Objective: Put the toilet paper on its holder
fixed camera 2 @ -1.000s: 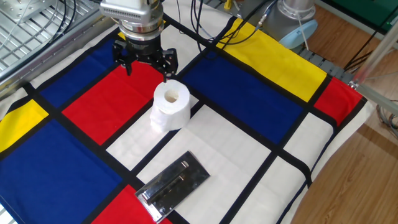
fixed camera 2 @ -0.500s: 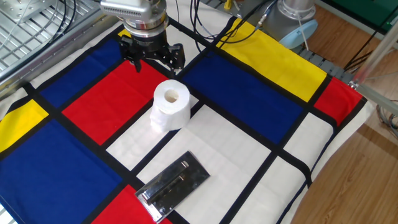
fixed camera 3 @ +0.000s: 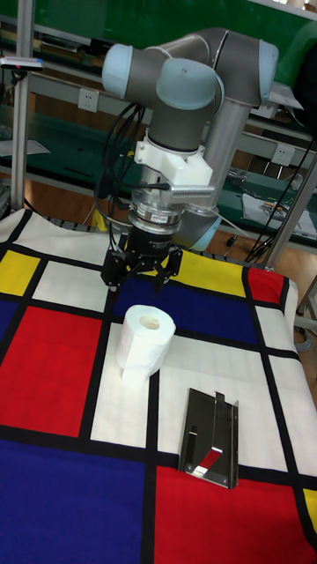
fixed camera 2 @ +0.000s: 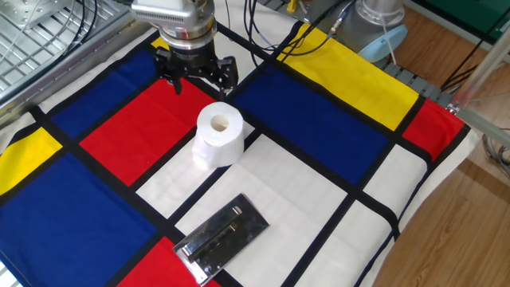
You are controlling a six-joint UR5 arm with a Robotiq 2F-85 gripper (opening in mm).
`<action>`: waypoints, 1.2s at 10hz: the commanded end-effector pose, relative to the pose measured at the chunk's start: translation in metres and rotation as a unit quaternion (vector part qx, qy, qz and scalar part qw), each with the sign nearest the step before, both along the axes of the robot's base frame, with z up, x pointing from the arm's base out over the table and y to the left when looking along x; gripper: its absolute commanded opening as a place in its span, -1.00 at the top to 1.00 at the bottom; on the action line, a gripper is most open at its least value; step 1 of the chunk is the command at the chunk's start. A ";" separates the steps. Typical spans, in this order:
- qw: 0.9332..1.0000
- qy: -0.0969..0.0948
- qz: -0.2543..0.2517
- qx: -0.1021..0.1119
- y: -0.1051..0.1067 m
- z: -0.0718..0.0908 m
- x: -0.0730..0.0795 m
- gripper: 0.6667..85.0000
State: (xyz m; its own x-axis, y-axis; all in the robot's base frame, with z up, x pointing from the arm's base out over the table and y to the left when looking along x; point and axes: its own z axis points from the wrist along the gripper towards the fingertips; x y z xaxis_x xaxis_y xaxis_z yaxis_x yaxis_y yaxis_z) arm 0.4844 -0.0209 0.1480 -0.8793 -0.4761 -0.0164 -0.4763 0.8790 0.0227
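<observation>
The toilet paper [fixed camera 2: 219, 134] [fixed camera 3: 144, 339] stands upright on its end on a white panel of the cloth, core hole facing up, with a loose sheet hanging down one side. The holder [fixed camera 2: 222, 238] [fixed camera 3: 210, 439], a shiny chrome plate with a slim bar, lies flat nearer the table's front edge, apart from the roll. My gripper [fixed camera 2: 197, 80] [fixed camera 3: 139, 277] hovers just behind and above the roll, fingers spread open with nothing between them, not touching the paper.
A cloth of red, blue, yellow and white panels with black stripes [fixed camera 2: 319, 119] covers the table. Cables [fixed camera 2: 263, 32] trail at the back, and a wire rack [fixed camera 2: 40, 32] stands at the back left. The table's right edge drops to a wooden floor [fixed camera 2: 470, 231].
The gripper has risen and shifted slightly back from the roll over the last second. The roll and holder have stayed where they were.
</observation>
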 end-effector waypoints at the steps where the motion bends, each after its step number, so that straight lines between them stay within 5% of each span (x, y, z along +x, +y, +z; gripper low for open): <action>1: 1.000 -0.007 0.016 0.004 0.007 -0.009 0.013 -0.91; 6: 0.999 -0.028 0.031 0.000 0.005 -0.042 0.042 -0.91; 12: 0.998 -0.039 0.044 -0.005 -0.001 -0.058 0.042 -0.92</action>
State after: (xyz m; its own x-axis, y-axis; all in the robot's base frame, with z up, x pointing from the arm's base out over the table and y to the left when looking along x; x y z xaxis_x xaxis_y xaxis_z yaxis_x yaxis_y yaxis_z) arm 0.5254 -0.0227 0.0960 -0.8328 -0.5502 -0.0612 -0.5497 0.8350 -0.0258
